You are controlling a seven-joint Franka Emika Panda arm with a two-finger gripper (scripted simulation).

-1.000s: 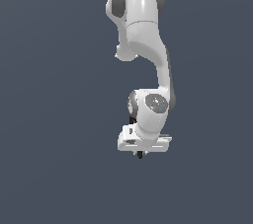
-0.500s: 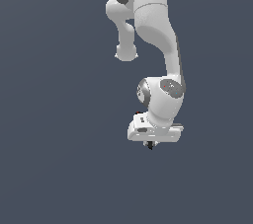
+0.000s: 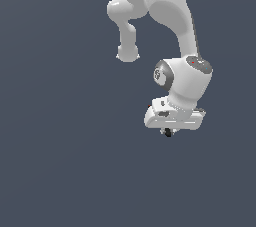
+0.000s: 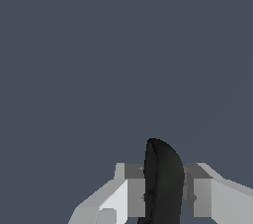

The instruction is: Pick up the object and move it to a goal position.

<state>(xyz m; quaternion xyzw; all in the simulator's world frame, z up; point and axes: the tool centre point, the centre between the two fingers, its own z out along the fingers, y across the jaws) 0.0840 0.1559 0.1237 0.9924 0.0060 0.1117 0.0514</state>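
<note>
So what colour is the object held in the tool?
Black; the small rounded clamp shows best in the wrist view.

**Clearance Inspection: Open Space on All Sides of the Hand**

The exterior view showed an even grey-blue field around the arm [image 3: 175,26], with no object near it. The only solid bodies were the arm's own links, which rose above the hand [image 3: 168,132] and occupied the upper middle of that view; an elbow segment projected toward the exterior view's left. Space below the hand and to both sides was unobstructed. The wrist view confirmed open room ahead of the fingers [image 4: 132,191]. The gap between them was filled by the black clamp [image 4: 163,183], gripped from both sides.
</note>
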